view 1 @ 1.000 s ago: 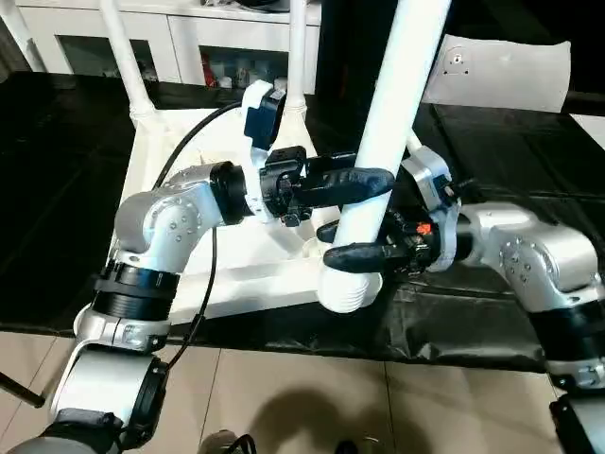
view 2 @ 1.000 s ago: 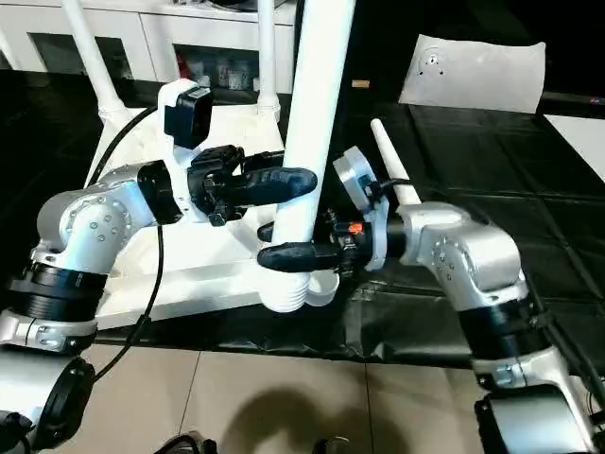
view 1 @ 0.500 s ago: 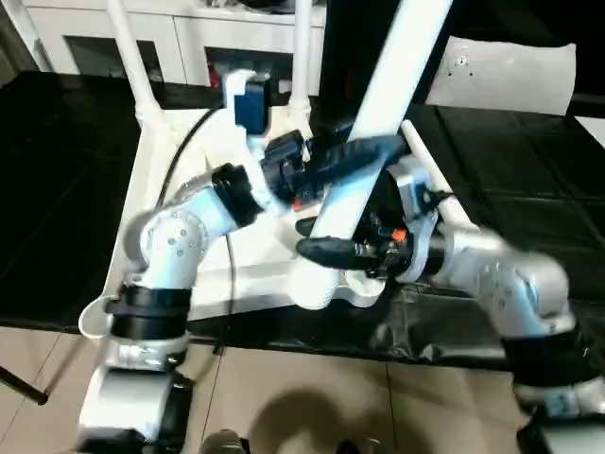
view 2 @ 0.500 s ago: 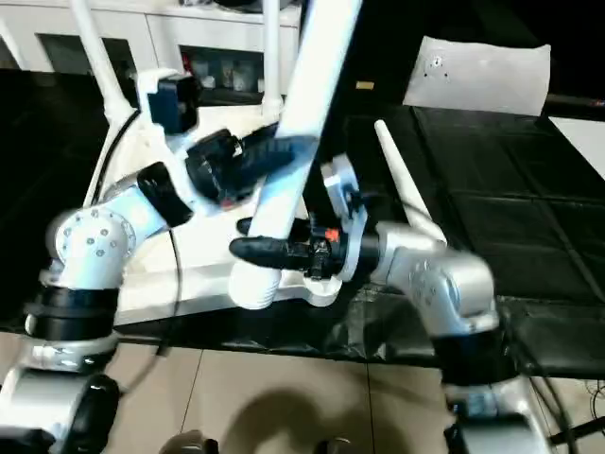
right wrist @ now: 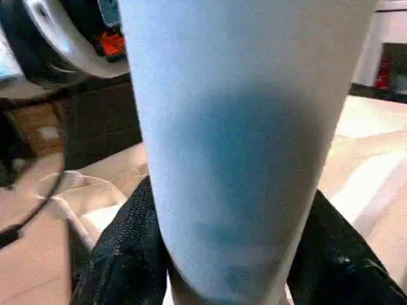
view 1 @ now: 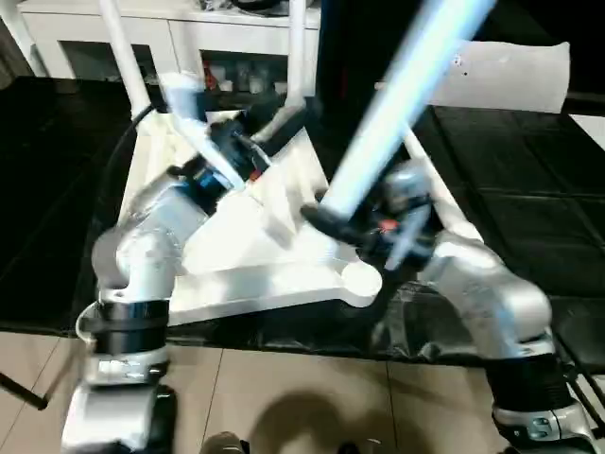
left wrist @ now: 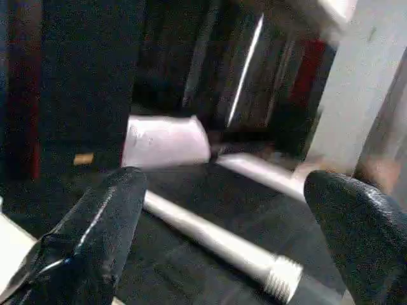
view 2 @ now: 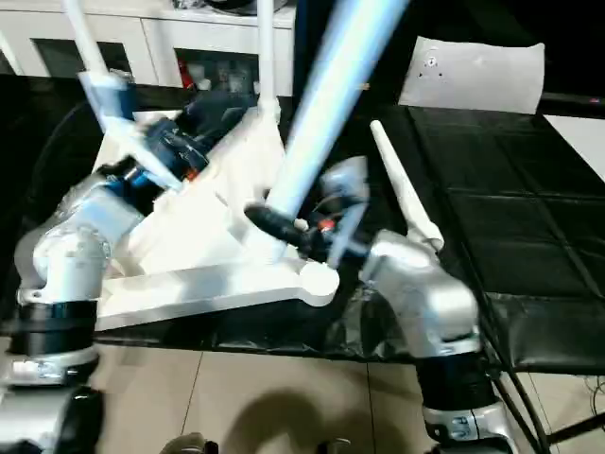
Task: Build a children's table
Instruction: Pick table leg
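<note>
Fingers of my right gripper (right wrist: 222, 254) pinch the long tapered white plastic tube leg (view 1: 397, 113), one black pad on either side of it; the leg leans steeply, its lower end just above the near corner socket (view 1: 359, 281) of the white rectangular plastic tabletop (view 1: 250, 274), which lies underside up on the black mat (view 1: 529, 189). My left gripper (left wrist: 222, 241) hovers over the tabletop with its fingers (left wrist: 95, 235) spread wide, gripping nothing. Another white tube leg (view 2: 402, 194) lies on the mat just beside the tabletop. Two more legs (view 1: 123, 57) stand in the tabletop's far corners.
</note>
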You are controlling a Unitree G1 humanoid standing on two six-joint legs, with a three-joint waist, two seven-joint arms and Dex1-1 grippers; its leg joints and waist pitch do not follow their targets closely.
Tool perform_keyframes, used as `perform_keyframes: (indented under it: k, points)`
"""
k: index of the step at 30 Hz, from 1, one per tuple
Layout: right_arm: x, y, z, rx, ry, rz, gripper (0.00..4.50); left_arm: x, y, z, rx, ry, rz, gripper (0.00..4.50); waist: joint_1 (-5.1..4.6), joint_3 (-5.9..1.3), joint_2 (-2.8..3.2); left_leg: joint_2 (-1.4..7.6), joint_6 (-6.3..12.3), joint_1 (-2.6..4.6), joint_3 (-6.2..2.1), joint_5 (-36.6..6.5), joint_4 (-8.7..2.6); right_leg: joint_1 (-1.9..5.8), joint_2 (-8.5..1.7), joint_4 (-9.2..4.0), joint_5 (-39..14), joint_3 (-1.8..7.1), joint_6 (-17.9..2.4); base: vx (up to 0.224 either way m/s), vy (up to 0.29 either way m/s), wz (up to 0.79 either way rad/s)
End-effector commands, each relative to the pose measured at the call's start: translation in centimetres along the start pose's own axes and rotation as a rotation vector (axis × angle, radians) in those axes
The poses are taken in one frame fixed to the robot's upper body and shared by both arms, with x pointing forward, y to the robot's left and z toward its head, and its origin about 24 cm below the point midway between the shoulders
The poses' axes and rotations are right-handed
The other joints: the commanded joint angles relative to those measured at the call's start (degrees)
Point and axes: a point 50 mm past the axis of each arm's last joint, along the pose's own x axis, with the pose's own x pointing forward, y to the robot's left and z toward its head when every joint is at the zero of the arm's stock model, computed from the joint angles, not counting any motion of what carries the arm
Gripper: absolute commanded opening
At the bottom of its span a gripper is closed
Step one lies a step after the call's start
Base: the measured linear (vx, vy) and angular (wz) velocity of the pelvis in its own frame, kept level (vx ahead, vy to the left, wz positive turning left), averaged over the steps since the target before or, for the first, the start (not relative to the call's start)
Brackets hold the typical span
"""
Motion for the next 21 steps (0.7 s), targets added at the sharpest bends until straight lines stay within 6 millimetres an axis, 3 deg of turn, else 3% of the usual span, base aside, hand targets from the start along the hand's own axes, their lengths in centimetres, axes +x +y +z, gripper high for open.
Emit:
perform_keyframes:
  k: [1,6,7,10,12,13,14,17,18,19,21]
  points:
    - [0.0,-0.4,0.6,-0.034,-0.038,-0.052,1.93,0.7,-0.8,1.0,0.081,0.015,-0.018,4.50,-0.21,-4.73,0.55,0.33,-1.39,0.61,-0.07,-12.56,-4.53,3.70,-2.38,-4.38,-19.85,1.74,-4.36,0.000,0.000,0.00]
    - [0.0,-1.4,-0.6,-0.072,0.044,-0.185,1.92,0.5,-3.3,1.9,0.124,0.014,-0.163,4.50,-0.59,-4.56,0.80,0.31,-1.86,0.65,0.11,-13.06,-4.42,3.83,-2.39,-3.98,-17.23,1.91,-7.27,0.000,0.000,0.00]
    - [0.0,-1.5,-0.7,-0.070,0.047,-0.191,1.92,0.4,-3.5,2.0,0.129,0.014,-0.172,4.50,-0.69,-4.53,0.60,0.22,-1.69,0.65,0.23,-13.35,-4.38,3.83,-2.28,-4.12,-17.69,1.91,-7.16,0.000,0.000,0.00]
    - [0.0,-1.8,-0.8,-0.062,0.035,-0.231,1.92,0.3,-4.3,2.1,0.147,0.011,-0.221,4.50,-0.97,-4.32,0.85,0.13,-1.35,0.84,0.14,-15.85,-4.42,3.59,-2.25,-4.72,-22.80,1.72,-5.47,0.000,0.000,0.00]
    - [-0.1,-2.5,-0.4,-0.067,-0.025,-0.305,1.91,0.1,-3.9,2.2,0.135,-0.006,-0.176,4.50,-1.22,-4.23,1.45,-0.01,-1.61,0.97,0.10,-17.07,-4.38,3.35,-2.19,-5.06,-24.23,1.61,-5.10,0.000,0.000,0.00]
    - [-0.1,-2.5,-0.4,-0.067,-0.025,-0.305,1.91,0.1,-3.9,2.2,0.135,-0.006,-0.176,4.50,-1.23,-4.32,1.21,-0.05,-1.51,1.16,0.19,-17.36,-4.30,3.12,-1.95,-5.21,-24.13,1.57,-4.92,0.000,0.000,0.00]
    - [-0.5,-2.9,-0.5,-0.055,-0.024,-0.363,1.91,-0.4,-2.2,1.7,0.146,0.009,-0.074,4.50,-1.18,-4.30,1.84,-0.14,-1.59,1.03,0.07,-17.49,-4.36,3.29,-1.93,-5.03,-23.75,1.55,-4.86,0.000,0.000,0.00]
    - [-0.9,-3.3,-0.9,-0.017,0.008,-0.400,1.91,-1.1,-0.6,1.1,0.166,0.040,0.006,4.50,-1.88,-4.45,1.44,-0.49,-1.27,0.74,0.02,-16.85,-4.39,3.69,-1.65,-5.01,-23.66,1.44,-3.32,0.000,0.000,0.00]
    - [-1.1,-3.4,-0.9,-0.012,0.012,-0.395,1.91,-1.5,0.0,0.7,0.186,0.063,0.028,4.50,-1.92,-4.52,1.59,-0.47,-1.26,0.70,-0.08,-16.45,-4.40,3.80,-1.69,-4.95,-23.63,1.43,-3.25,0.000,0.000,0.00]
    - [-1.3,-3.3,-1.0,-0.012,0.007,-0.387,1.91,-1.8,0.3,0.4,0.201,0.078,0.039,4.50,-1.93,-4.58,2.11,-0.41,-1.17,0.80,-0.11,-16.36,-4.38,3.69,-1.76,-5.08,-23.59,1.44,-3.18,0.000,0.000,0.00]
    - [-2.2,-3.5,-1.0,0.004,-0.007,-0.396,1.91,-3.1,0.9,-1.3,0.242,0.175,0.016,4.50,-2.14,-4.67,2.00,-0.34,-0.71,0.48,-0.11,-15.40,-4.38,3.80,-1.84,-5.08,-22.20,1.56,-3.41,0.000,0.000,0.00]
